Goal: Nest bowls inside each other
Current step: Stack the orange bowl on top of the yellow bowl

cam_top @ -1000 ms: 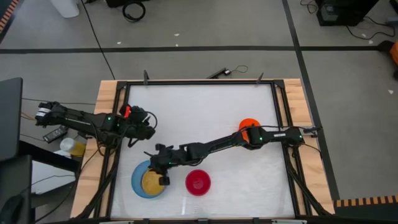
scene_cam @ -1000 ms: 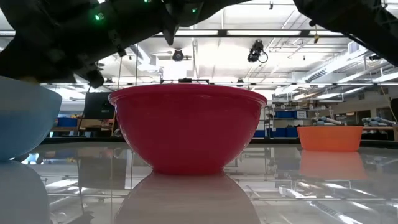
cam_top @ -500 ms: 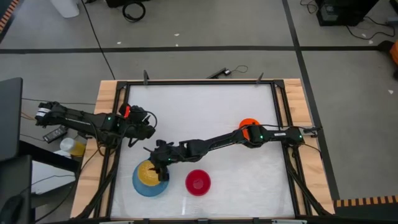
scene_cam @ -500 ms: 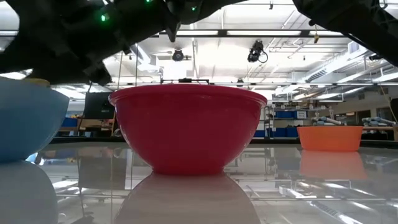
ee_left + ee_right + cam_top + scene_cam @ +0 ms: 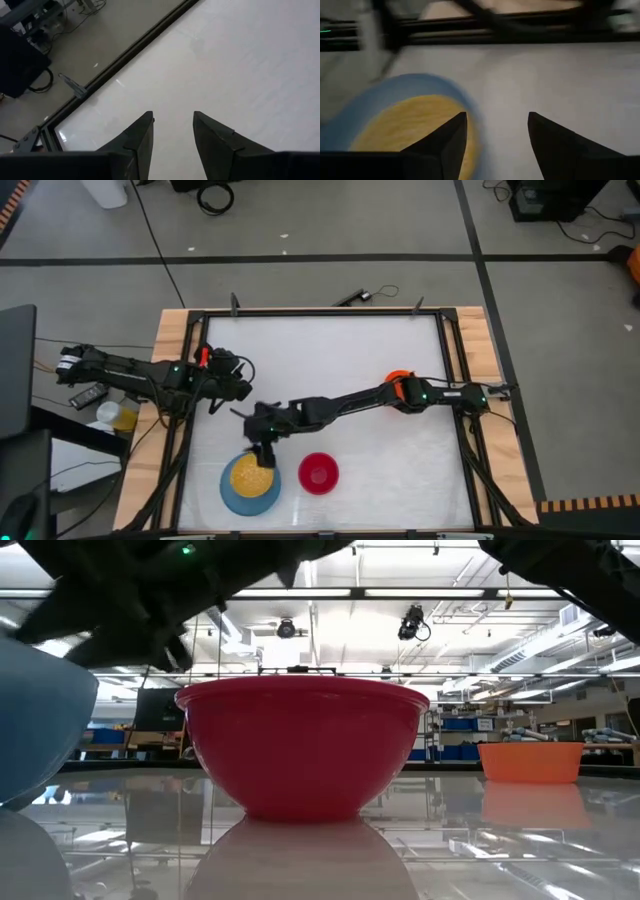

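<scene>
A light blue bowl (image 5: 228, 495) sits near the table's front edge, left of centre, and a yellow bowl (image 5: 248, 475) rests inside it; the right wrist view shows both, the yellow bowl (image 5: 405, 125) and the blue rim (image 5: 365, 107). Right of them a red-magenta bowl (image 5: 318, 474) stands upright on the table. An orange bowl (image 5: 396, 377) stands at the right, half under my right arm. My right gripper (image 5: 262, 453) hangs open just above the blue bowl's far rim, its fingers (image 5: 452, 137) empty. My left gripper (image 5: 243, 392) waits open at the left over bare table.
A black frame (image 5: 190, 350) runs around the white table top. In the low view the red-magenta bowl (image 5: 305, 745) fills the middle, the orange bowl (image 5: 530, 762) stands far right and the blue bowl (image 5: 35, 730) at the left edge. Bare table lies across the far half.
My right gripper has opened, let go at the blue bowl's rim and risen a little. The blue bowl, with the yellow bowl in it, has slid toward the table's near edge and slightly right.
</scene>
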Robot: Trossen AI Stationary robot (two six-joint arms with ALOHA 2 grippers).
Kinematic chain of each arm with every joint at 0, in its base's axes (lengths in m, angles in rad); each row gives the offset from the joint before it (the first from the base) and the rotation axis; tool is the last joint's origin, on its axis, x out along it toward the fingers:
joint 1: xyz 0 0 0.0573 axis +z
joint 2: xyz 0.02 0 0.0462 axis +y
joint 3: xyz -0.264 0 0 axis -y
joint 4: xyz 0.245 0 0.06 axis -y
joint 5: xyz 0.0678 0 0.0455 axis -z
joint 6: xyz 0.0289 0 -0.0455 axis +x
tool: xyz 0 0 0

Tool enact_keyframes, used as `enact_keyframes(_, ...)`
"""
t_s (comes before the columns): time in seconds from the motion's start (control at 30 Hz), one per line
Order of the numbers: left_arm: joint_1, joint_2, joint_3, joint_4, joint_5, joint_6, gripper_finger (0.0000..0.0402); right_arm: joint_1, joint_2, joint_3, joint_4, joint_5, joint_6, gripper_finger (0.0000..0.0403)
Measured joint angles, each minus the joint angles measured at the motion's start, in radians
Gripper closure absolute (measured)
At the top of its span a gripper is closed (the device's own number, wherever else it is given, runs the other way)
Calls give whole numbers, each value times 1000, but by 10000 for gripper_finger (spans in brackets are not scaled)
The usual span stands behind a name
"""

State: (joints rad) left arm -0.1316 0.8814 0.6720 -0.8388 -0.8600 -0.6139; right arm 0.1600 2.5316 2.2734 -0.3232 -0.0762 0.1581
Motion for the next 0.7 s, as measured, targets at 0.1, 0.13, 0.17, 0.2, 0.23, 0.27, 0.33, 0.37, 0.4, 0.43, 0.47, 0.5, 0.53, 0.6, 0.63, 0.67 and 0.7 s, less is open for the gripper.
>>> enact_keyframes(0.1, 7, 0, 0, -2, 0, 9, 260, -2, -35, 0, -69, 100, -25, 188)
enact_keyframes(0.13, 10, 0, 0, -4, 0, 16, 260, 0, -52, 0, -115, 134, -29, 188)
enact_keyframes(0.17, 11, 0, 0, -4, 0, 21, 260, 4, -67, 0, -169, 166, -30, 189)
enact_keyframes(0.2, 11, 0, 0, -4, 2, 24, 260, 9, -85, 0, -228, 204, -31, 189)
enact_keyframes(0.23, 11, 0, 0, -4, 7, 31, 260, 15, -103, 0, -296, 245, -30, 190)
enact_keyframes(0.27, 11, 0, 0, -5, 13, 34, 260, 22, -119, 0, -369, 292, -29, 190)
enact_keyframes(0.33, 11, 0, 0, -5, 23, 55, 260, 36, -149, 0, -535, 412, 6, 190)
enact_keyframes(0.37, 11, 0, 0, -5, 28, 63, 260, 43, -162, 0, -628, 481, 47, 191)
enact_keyframes(0.4, 11, 0, 0, -6, 32, 73, 260, 45, -175, -4, -724, 543, 92, 191)
enact_keyframes(0.43, 11, 0, 0, -5, 32, 84, 260, 47, -189, -18, -816, 601, 140, 191)
enact_keyframes(0.47, 11, 0, 0, -5, 32, 90, 260, 46, -206, -39, -904, 647, 197, 191)
enact_keyframes(0.5, 11, 0, 0, -5, 33, 95, 260, 43, -223, -64, -990, 683, 258, 191)
enact_keyframes(0.53, 11, 0, 0, -4, 33, 100, 260, 40, -246, -98, -1064, 707, 316, 191)
enact_keyframes(0.6, 11, 0, 0, -4, 39, 102, 260, 36, -306, -194, -1163, 741, 416, 191)
enact_keyframes(0.63, 11, 0, 0, -4, 45, 102, 260, 33, -344, -258, -1188, 746, 451, 191)
enact_keyframes(0.67, 11, 0, 0, -4, 48, 105, 260, 29, -389, -331, -1188, 737, 478, 191)
enact_keyframes(0.7, 11, 0, 0, -4, 51, 106, 260, 23, -441, -410, -1171, 717, 500, 191)
